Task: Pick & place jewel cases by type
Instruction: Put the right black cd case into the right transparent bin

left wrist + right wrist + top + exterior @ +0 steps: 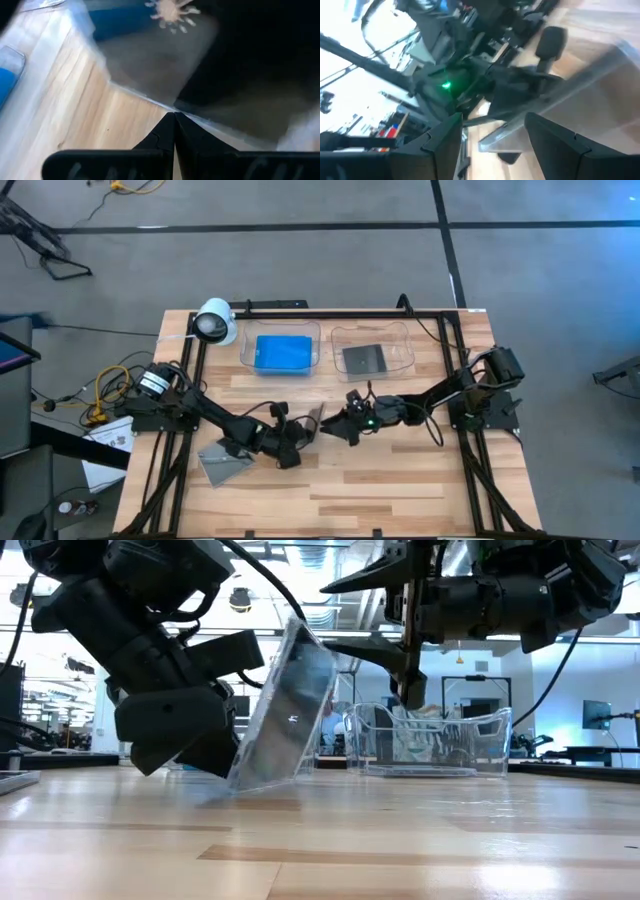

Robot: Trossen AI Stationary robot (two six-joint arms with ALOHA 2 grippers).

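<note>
A clear jewel case (315,418) (285,710) stands tilted on the table, its lower edge on the wood. My left gripper (296,438) (174,117) is shut on it from the table's left side. My right gripper (346,426) (330,615) (495,135) is open, just right of the case's raised upper edge; whether it touches cannot be told. A second grey case (225,463) lies flat on the table beside the left arm. Blue cases (285,352) lie in the left tray and a dark case (363,358) in the right tray. My left gripper pinches the clear case's edge (165,106) between its two shut fingers, coming in low from the table's left. The case leans steeply, raised at the top, with its lower edge (236,784) resting on the table.
Two clear trays (245,348) (408,350) stand side by side at the far edge, with a white camera (213,322) at the far left corner. A black frame runs around the table. Bare wood stretches along the near side.
</note>
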